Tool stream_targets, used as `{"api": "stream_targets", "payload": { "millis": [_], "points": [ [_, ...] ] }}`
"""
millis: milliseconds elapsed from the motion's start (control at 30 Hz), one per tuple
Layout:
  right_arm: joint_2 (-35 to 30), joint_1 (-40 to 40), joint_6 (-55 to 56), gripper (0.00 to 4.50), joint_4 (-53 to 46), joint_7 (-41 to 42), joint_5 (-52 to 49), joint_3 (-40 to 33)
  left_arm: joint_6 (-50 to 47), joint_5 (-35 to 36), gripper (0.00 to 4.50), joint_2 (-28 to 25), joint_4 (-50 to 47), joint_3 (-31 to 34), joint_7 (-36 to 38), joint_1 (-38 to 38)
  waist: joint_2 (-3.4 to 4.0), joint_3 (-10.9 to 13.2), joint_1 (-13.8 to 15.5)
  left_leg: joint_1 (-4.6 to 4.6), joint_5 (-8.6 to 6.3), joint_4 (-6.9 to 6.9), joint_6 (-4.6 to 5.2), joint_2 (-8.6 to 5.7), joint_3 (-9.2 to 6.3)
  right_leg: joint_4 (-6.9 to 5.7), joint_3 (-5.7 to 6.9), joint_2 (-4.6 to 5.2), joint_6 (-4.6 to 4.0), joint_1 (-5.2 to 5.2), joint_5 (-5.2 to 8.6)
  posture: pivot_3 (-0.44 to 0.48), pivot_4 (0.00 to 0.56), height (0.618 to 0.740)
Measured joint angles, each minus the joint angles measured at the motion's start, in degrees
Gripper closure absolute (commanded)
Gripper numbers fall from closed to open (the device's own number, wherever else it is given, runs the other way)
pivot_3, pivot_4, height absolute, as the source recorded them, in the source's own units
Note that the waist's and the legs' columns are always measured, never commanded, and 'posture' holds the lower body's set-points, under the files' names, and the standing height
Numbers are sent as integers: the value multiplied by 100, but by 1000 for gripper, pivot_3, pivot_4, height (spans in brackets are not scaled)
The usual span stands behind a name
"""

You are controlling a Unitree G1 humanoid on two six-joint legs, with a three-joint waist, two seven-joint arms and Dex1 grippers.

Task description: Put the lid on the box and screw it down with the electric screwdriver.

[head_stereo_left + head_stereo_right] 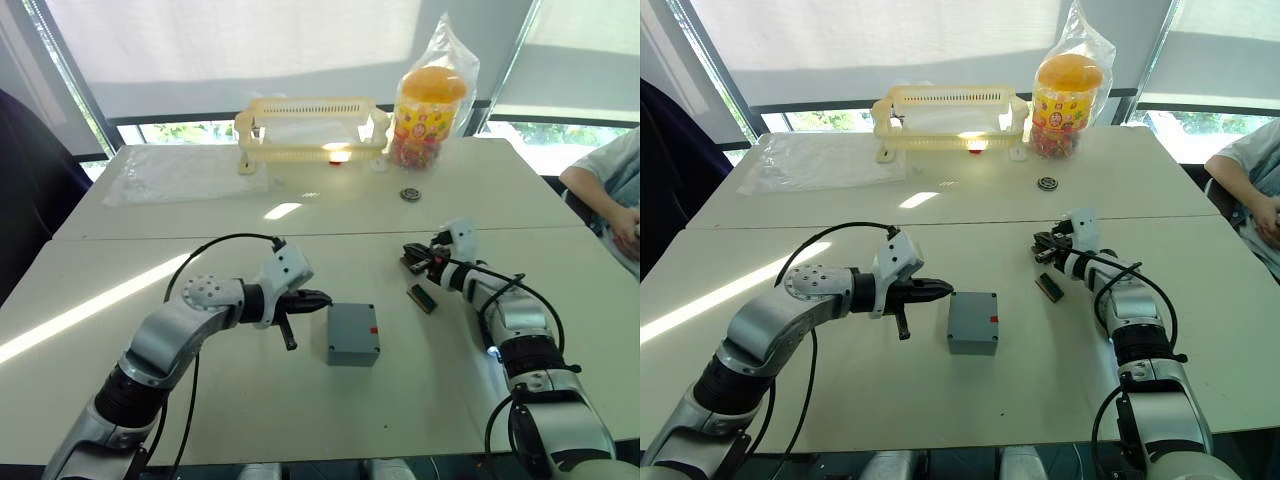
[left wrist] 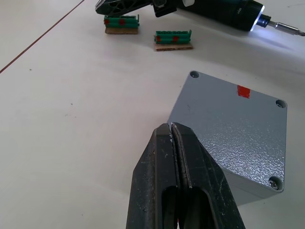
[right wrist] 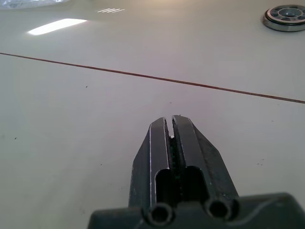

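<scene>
Small grey plastic box is sitting mid-surface with flat grey lid apparently on; screws visible, tightness unclear. Left pincer, closed and empty, is hovering just beside it. Right pincer, closed and empty, is pointing away. Black cylindrical electric screwdriver is lying to the right of the box, ungrasped.

Count: 1 grey box, lid on top with 1 red mark. 2 green-brown connector pieces. 1 electric screwdriver, tip light on. 1 round metal ring. 1 cream basket. 1 orange-lidded jar in a clear bag. 1 clear plastic sheet. 2 grippers: left, right. 1 person at the table edge.
</scene>
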State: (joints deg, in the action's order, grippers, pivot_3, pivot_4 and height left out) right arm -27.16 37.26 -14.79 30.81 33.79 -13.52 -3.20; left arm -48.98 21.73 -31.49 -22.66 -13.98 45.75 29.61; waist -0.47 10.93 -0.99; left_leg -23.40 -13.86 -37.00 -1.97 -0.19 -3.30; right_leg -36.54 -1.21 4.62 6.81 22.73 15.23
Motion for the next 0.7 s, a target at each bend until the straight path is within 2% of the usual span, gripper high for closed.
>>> {"api": "stream_targets", "payload": {
  "millis": [400, 533, 700],
  "points": [
    [-46, 7, -381, 4415, -735, -122, -49, -236, 88, -2, 4500, 3, 70, -82, 20, 18, 0, 0, 1, 0, 0, 0, 0, 0, 0, 0, 0, 0, 0, 1, 0, 0, 150, 740],
    [-166, -278, -1018, 4415, -1878, -37, -391, -412, 98, 5, 4500, -63, 78, -85, 51, 49, 2, 1, 19, -2, 0, 2, 0, 0, -4, -2, 1, 0, 0, 2, 0, 0, 150, 740],
    [-340, -1262, -2219, 4415, -4152, 102, -1407, -722, 98, 30, 4500, -353, 34, -56, 250, 44, 2, 1, 23, -1, -1, 1, 1, 0, -8, -2, 4, 0, 0, -1, 1, 0, 150, 740]
  ]
}}
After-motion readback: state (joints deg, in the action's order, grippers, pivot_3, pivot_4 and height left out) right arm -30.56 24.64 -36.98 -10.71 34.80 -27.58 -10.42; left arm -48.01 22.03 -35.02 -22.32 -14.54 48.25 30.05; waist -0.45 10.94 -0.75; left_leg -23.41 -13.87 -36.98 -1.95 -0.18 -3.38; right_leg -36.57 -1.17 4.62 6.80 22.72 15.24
